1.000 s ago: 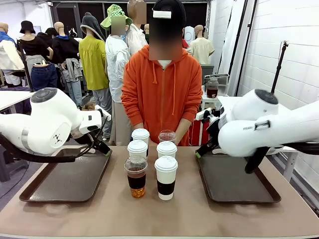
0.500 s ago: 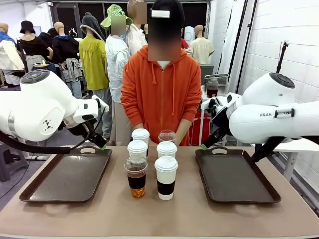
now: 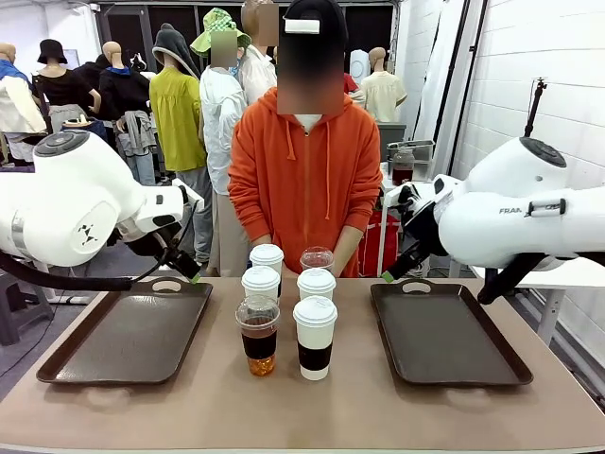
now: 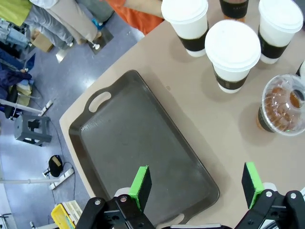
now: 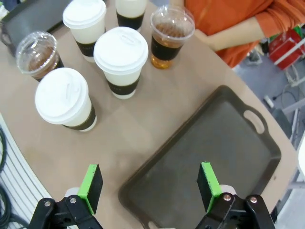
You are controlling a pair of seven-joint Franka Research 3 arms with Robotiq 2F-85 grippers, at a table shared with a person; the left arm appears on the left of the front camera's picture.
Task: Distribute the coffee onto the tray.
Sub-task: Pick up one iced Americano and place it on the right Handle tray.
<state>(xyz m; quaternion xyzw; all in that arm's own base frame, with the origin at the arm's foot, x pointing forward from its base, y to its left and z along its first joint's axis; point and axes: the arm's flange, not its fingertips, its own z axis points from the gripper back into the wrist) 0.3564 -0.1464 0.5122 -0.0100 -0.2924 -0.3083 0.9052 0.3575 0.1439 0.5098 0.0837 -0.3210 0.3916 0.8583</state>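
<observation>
Front view: tan desk across the bottom, person in an orange hoodie at its far edge. Left arm and right arm up at either side, above the desk. Two dark trays flat on the desk: left tray just below the left claw, right tray just below the right claw. Coffee in one cluster on the bare desk between the two claws, well apart from both and off the trays: four paper cups and two clear cups, all upright in two rows, one clear cup at the near left, the other at the far right.

Left wrist view: left claw wide apart and empty, green pads in the air over one end of the left tray. Cups ahead of it, off toward the other pad's side; one clear cup nearest, just beyond that pad, three paper cups farther on.

Right wrist view: right claw likewise wide apart, gripping nothing, over a corner of the right tray. Tray stretching ahead toward one pad's side, all six cups ahead toward the other's, on the desk beside the tray.
</observation>
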